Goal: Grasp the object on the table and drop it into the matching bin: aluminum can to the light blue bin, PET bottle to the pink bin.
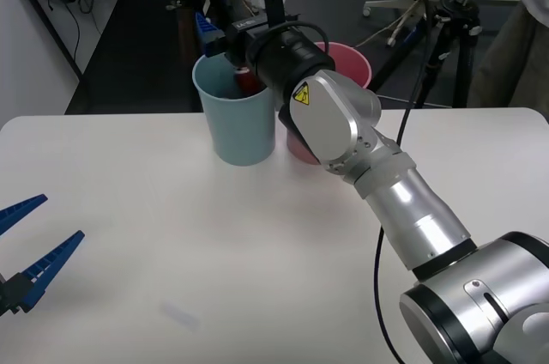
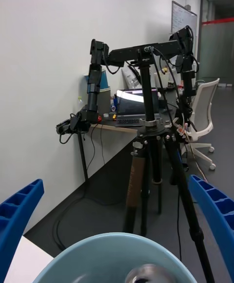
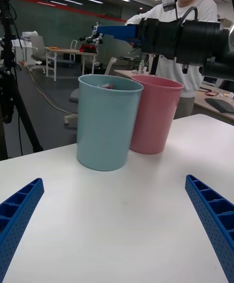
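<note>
The right end effector [image 1: 216, 31] hangs over the mouth of the light blue bin [image 1: 234, 115], its blue ribbed fingers [image 2: 17, 210] spread wide apart and gripping nothing. Directly below it, inside the bin, lies the aluminum can [image 1: 244, 81]; in the right wrist view its silver top [image 2: 146, 274] sits just under the gap between the fingers, low within the bin's rim [image 2: 97, 251]. From the front a patch of the can's red shows through the bin's opening, partly hidden by the arm's black wrist.

The pink bin [image 1: 347, 62] stands on the far side of the right arm from that end effector, touching or nearly touching the light blue bin. On the arm's grey joint housing is a yellow triangular warning sticker [image 1: 300, 94]; no wording on it can be read, and no brand on the can is legible.

The left end effector [image 1: 26, 248] is held well above the white bench [image 1: 171, 235], fingers released and apart, well clear of both bins, which stand ahead of it across the open bench.
</note>
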Available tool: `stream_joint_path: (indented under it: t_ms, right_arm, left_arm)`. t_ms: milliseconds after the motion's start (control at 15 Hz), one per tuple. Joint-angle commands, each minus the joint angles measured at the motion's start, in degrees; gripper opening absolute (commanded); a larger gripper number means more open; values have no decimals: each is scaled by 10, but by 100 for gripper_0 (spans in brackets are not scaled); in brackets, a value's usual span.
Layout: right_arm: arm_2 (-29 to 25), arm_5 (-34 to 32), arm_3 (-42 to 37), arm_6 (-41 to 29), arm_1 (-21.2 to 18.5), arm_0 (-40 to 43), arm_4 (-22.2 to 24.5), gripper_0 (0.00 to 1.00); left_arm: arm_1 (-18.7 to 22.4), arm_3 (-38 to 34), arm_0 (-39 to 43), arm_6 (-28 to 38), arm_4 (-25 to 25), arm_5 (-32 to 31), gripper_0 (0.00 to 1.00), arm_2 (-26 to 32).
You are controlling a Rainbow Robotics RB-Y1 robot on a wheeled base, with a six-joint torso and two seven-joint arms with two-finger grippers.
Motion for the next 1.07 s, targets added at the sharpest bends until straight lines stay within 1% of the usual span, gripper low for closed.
stream_joint_path:
  t_ms: [67,200,533,667,733,867,1067]
  right_arm:
    - [0,0,-1,0,-1,0,-1,100]
    - [0,0,-1,1,-1,0,-4,100]
    - [-4,-1,-11,25,-6,11,-36,100]
    - [-17,-33,-55,38,-9,37,-43,100]
    - [-22,-54,-84,48,-14,54,-53,100]
    - [-26,-83,-138,111,-32,94,-116,100]
    - [-33,-132,-251,171,-73,189,-179,100]
  left_arm:
    - [0,0,0,0,0,0,100,0]
    - [0,0,0,0,0,0,100,0]
    - [0,0,0,0,0,0,100,0]
    - [0,0,0,0,0,0,100,0]
    - [0,0,0,0,0,0,100,0]
    - [0,0,0,0,0,0,100,0]
    - [0,0,0,0,0,0,100,0]
